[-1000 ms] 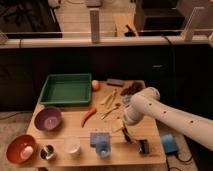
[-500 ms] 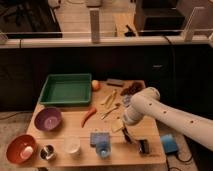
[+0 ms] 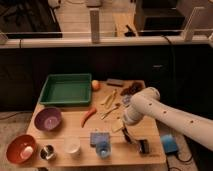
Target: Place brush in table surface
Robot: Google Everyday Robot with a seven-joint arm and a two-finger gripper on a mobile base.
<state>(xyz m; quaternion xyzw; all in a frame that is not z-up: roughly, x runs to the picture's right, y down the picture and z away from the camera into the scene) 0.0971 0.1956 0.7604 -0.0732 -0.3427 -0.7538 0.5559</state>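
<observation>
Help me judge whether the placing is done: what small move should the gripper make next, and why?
Probably raise the gripper straight up. The small stubby black fingers appear open above the light tan wooden tabletop near its front edge, part of the gripper, which hangs low beneath the white arm.

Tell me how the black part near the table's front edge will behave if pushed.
The black part looks small and stubby, but it is a gripper finger, so probably not free to slide. It is held above the table surface, so a push would not tip it off. The other finger hovers beside it.
</observation>
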